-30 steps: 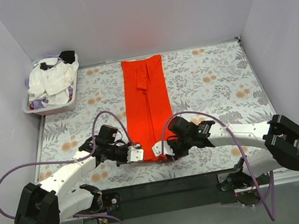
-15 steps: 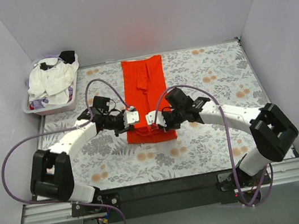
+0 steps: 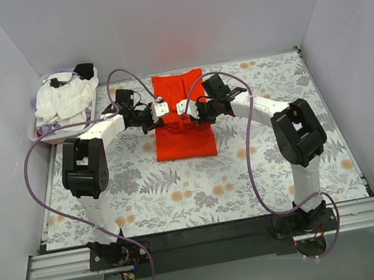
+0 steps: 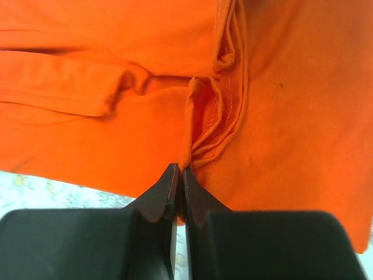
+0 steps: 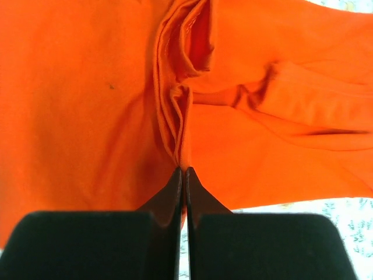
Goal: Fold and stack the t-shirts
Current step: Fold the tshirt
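The bright orange-red t-shirt (image 3: 185, 134) lies folded lengthwise at the back middle of the table, its near end doubled over toward the back. My left gripper (image 3: 161, 108) is shut on the hem corner of the orange-red t-shirt (image 4: 201, 125), held above its far half. My right gripper (image 3: 182, 107) is shut on the other hem corner of the same shirt (image 5: 175, 105), close beside the left gripper. The white t-shirts (image 3: 66, 101) lie heaped in a basket at the back left.
The grey-and-orange floral cloth (image 3: 270, 162) covers the table. The white basket (image 3: 70, 136) stands at the back left corner with some dark items on top. Walls close the back and both sides.
Both grippers carried the shirt's near hem away from the front edge toward the back, folding the shirt over itself. The arms are now stretched far out.
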Available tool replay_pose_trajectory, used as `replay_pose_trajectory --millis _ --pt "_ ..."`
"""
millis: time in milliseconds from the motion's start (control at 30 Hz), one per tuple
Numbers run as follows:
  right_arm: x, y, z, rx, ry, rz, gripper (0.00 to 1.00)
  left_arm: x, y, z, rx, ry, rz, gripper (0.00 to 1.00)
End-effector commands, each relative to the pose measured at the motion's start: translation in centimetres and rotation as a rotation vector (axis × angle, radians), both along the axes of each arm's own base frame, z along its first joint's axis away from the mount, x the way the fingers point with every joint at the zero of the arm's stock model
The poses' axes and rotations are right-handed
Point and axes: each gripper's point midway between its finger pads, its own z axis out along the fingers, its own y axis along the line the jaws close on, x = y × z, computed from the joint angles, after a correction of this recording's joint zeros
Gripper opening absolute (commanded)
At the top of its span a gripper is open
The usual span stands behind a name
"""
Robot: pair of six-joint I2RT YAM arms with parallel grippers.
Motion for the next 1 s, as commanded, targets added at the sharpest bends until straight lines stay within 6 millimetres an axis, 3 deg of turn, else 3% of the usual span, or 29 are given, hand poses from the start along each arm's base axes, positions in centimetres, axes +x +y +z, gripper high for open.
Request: replay_pose_trajectory --millis 0,67,100,133,333,667,733,833,867,967 --pt "2.6 1.2 1.8 0.038 -0.064 0.043 0.01 3.4 -0.4 1.8 -0.031 -0.093 -0.014 0.0" --pt "3.6 1.2 0.8 0.029 -0.06 0.041 0.01 4.7 -0.6 2.4 -0.036 -0.117 -0.011 0.0" --pt "4.4 1.4 1.3 0.033 -0.079 0.035 0.01 5.1 -0.5 2.2 -0.035 -0.119 -0.008 0.0" --pt "4.9 1.3 0.5 0.028 -0.068 0.03 0.01 5.4 -0.5 1.5 -0.033 -0.108 -0.006 0.0" --pt "7.3 0.9 0.1 0.024 -0.082 -0.004 0.01 7.0 -0.2 0.7 -0.018 -0.128 0.012 0.0" --pt "8.3 0.6 -1.3 0.003 -0.079 -0.011 0.01 8.3 0.1 -1.0 0.005 -0.148 0.044 0.0" --pt "8.4 0.7 -1.5 -0.001 -0.077 -0.015 0.01 8.5 0.2 -1.3 0.005 -0.144 0.052 0.04" --pt "8.8 0.9 -1.3 0.003 -0.088 -0.019 0.12 9.1 0.2 -1.2 0.001 -0.157 0.077 0.14" --pt "9.1 1.0 -1.1 0.009 -0.09 -0.026 0.21 9.3 0.3 -0.9 0.001 -0.164 0.083 0.18" --pt "10.2 1.2 0.1 0.02 -0.11 -0.062 0.29 9.8 0.3 0.3 -0.013 -0.168 0.115 0.24"
